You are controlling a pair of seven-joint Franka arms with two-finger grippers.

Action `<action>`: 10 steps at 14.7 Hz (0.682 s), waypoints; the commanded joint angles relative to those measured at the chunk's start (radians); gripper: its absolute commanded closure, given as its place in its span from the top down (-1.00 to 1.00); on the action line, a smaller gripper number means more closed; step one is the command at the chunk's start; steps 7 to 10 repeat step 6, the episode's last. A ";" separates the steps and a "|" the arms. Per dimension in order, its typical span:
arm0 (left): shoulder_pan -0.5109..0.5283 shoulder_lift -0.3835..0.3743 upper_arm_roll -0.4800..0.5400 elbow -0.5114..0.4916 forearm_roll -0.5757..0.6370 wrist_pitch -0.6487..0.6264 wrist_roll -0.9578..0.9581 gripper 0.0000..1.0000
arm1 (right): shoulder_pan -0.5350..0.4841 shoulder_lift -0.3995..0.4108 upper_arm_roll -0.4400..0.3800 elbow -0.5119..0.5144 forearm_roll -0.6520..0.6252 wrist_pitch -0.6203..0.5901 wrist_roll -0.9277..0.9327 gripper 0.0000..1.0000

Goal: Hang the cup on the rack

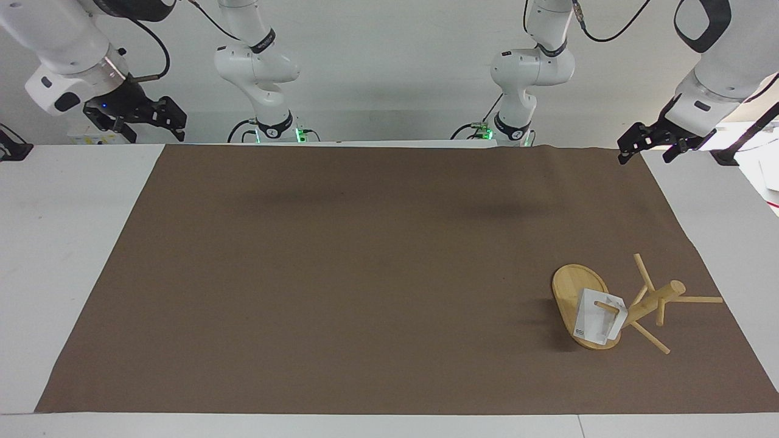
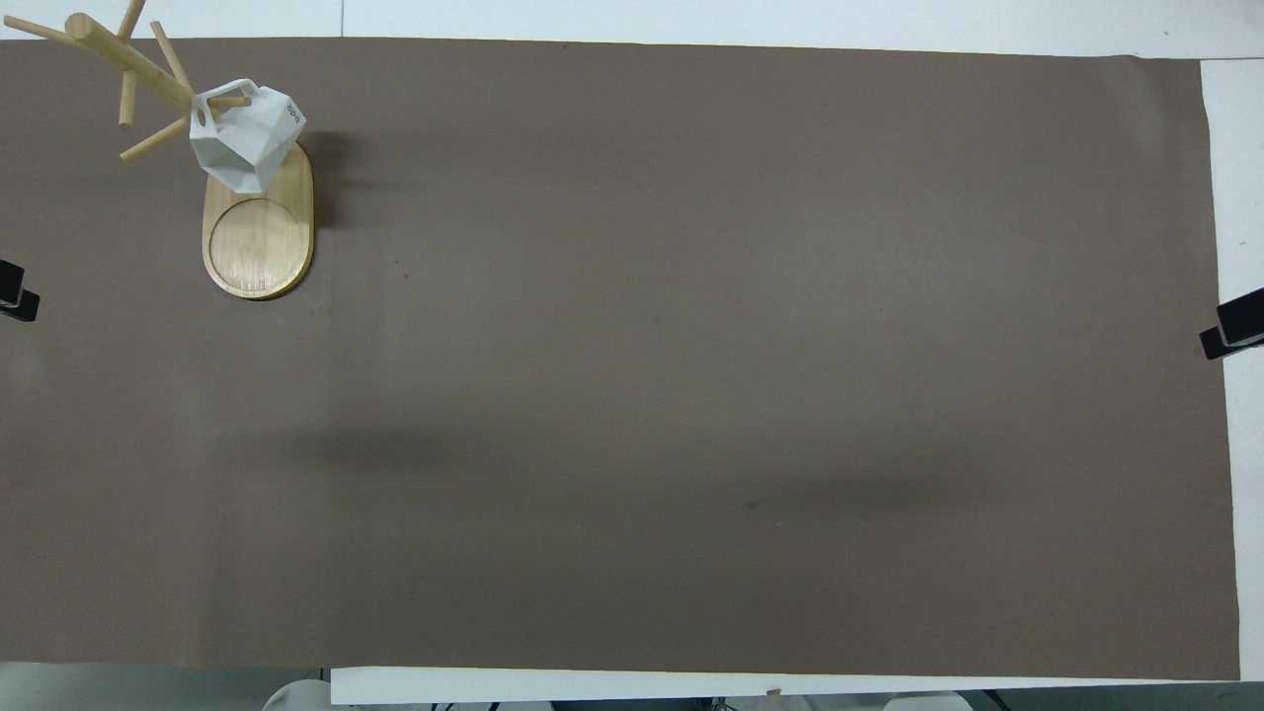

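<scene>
Right gripper [image 1: 141, 118]: raised over table edge at right arm's end, fingers apart, holding nothing, waiting. Brown mat [image 1: 365, 274]: covers table. Rack [image 1: 633, 304]: upright on mat toward left arm's end. Cup [image 1: 596, 325]: hung by handle on rack peg, over oval base. Left gripper [image 1: 648, 146]: raised over mat corner, fingers apart, holding nothing.

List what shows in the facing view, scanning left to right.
right gripper → brown mat → cup, hanging on a peg of the rack → left gripper, raised over the mat's edge.
</scene>
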 commanded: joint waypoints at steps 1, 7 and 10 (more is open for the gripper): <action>0.000 0.052 -0.001 0.068 -0.017 -0.031 0.019 1.00 | 0.002 -0.023 0.002 -0.028 -0.010 0.015 0.008 1.00; 0.000 0.041 -0.001 0.037 -0.017 0.027 0.015 1.00 | -0.001 -0.023 0.002 -0.028 -0.008 0.018 0.008 1.00; 0.000 0.041 -0.001 0.037 -0.017 0.027 0.015 1.00 | -0.001 -0.023 0.002 -0.028 -0.008 0.018 0.008 1.00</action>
